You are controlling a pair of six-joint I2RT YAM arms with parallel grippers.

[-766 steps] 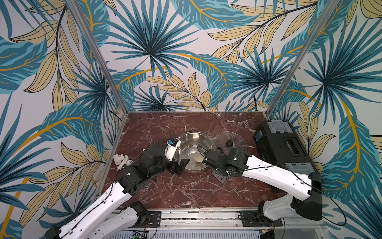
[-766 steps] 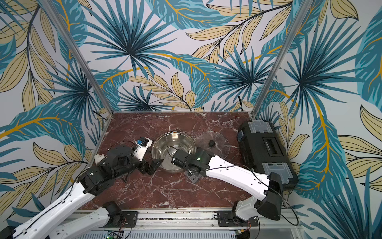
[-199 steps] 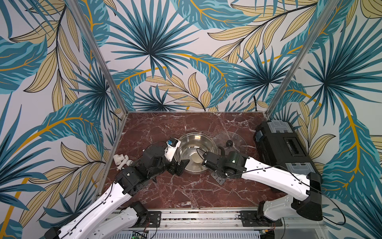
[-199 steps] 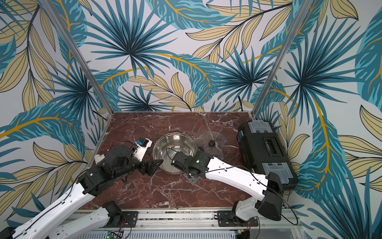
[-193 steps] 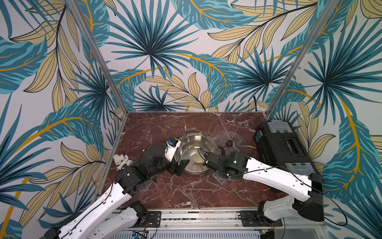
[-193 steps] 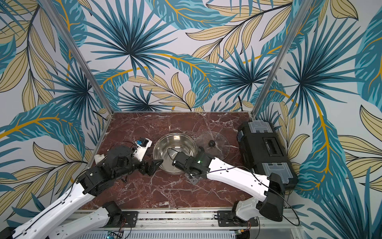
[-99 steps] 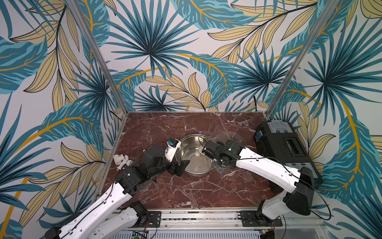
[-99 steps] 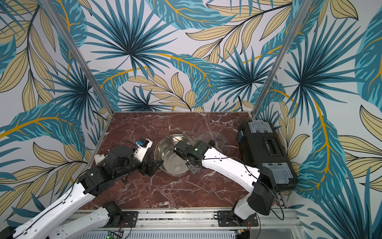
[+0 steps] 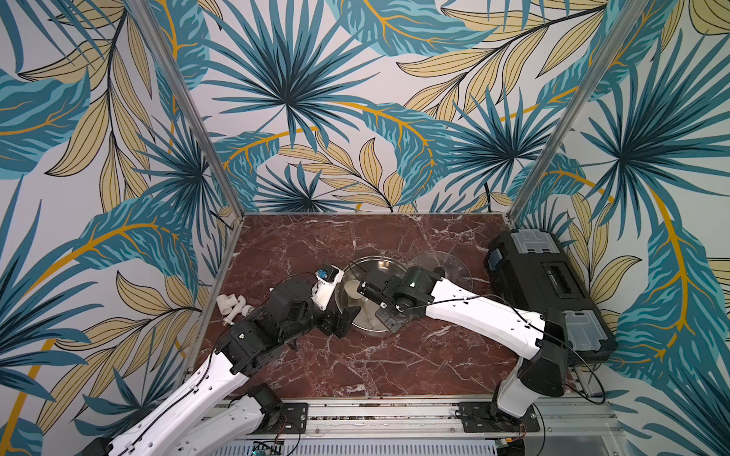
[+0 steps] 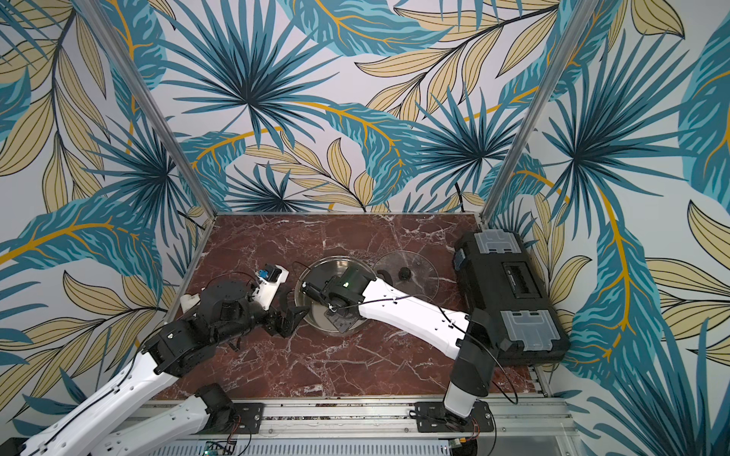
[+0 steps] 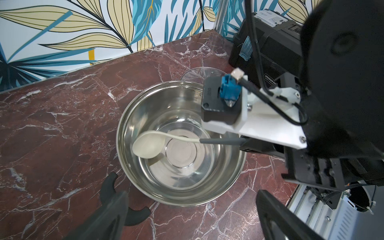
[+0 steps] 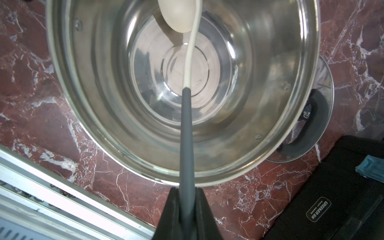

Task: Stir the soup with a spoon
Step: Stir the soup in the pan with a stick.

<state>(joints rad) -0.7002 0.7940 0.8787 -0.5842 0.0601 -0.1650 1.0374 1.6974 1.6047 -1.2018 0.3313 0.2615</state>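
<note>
A round steel pot [image 9: 371,261] [image 10: 335,262] stands mid-table; its shiny inside [image 11: 182,166] is bare and no soup shows. My right gripper [image 12: 187,190] [image 9: 367,291] hovers over the pot, shut on the spoon's grey handle [image 12: 187,135]. The spoon's cream bowl [image 11: 148,144] [image 9: 349,290] hangs low inside, near the pot's left wall. My left gripper [image 11: 190,199] [image 9: 341,319] is open and holds nothing, its fingers well above the pot's near-left rim and a black pot handle [image 11: 108,187].
A clear glass lid [image 9: 442,268] with a black knob lies right of the pot. A black toolbox [image 9: 553,284] fills the right edge. White pipe pieces [image 9: 233,308] sit by the left edge. A metal rail [image 9: 375,410] runs along the front.
My right arm has swung from the pot's right side to over the pot, carrying the spoon's bowl toward the left wall. The left arm has stayed put.
</note>
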